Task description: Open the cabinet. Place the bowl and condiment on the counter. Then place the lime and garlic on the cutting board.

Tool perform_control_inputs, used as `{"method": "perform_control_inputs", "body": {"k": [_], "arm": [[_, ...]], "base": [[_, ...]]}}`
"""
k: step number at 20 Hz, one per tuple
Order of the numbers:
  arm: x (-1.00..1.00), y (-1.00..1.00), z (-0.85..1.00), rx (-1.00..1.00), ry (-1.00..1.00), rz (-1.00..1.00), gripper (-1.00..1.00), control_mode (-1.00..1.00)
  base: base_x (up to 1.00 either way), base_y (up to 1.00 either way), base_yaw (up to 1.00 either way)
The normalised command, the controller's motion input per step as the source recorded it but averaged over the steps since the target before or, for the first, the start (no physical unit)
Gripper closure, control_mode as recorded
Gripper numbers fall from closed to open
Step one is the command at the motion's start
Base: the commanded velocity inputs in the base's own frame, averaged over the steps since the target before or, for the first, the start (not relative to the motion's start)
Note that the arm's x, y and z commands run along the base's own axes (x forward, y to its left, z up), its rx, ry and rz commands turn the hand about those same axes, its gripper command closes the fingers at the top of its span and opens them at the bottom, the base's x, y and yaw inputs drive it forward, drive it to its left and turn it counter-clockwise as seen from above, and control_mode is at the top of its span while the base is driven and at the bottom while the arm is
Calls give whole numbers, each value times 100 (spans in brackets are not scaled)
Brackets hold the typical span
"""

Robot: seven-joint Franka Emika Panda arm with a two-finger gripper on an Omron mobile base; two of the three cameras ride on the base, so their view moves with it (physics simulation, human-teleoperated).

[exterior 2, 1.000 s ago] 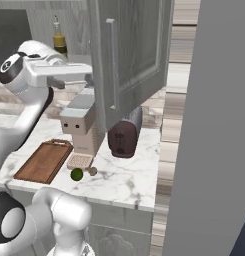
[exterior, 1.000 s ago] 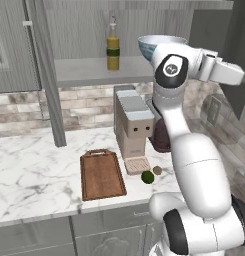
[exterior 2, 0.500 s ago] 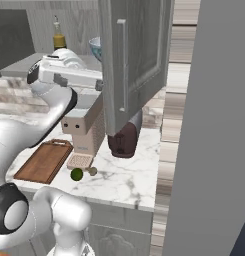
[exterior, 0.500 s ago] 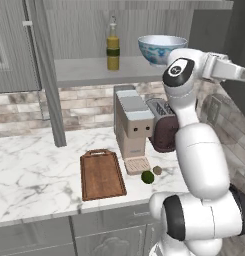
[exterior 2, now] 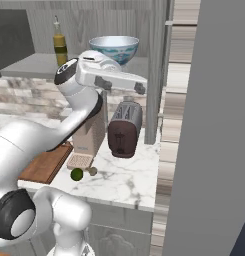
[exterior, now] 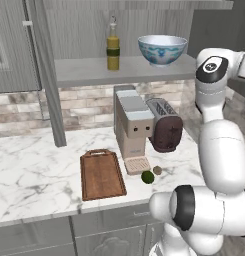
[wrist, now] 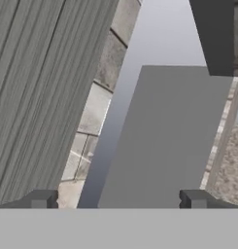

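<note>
Cabinet (exterior: 39, 50) stands open, both doors swung clear of the shelf (exterior: 124, 70), so you can reach in. Bowl (exterior: 162, 49) and condiment (exterior: 113, 49) sit on that shelf, condiment to the bowl's left, well apart. Below the shelf, on the bench (exterior: 34, 170), the cutting board (exterior: 101, 174) lies bare left of the coffee machine (exterior: 132, 126); lime (exterior: 148, 176) and garlic (exterior: 157, 170) rest just beside each other at the machine's foot, off the board. Your tool (wrist: 118, 199) is spread wide and empty, facing a door edge off to the bowl's right. Likely next: stay at that door for now.
</note>
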Motion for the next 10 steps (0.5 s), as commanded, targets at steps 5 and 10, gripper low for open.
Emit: {"method": "perform_control_inputs", "body": {"k": [5,10], "arm": [[27,-53,0,0,0,10,-100,-100],[13,-4,0,-3,0,3,-100,-100]], "base": [[0,0,0],[0,0,0]]}}
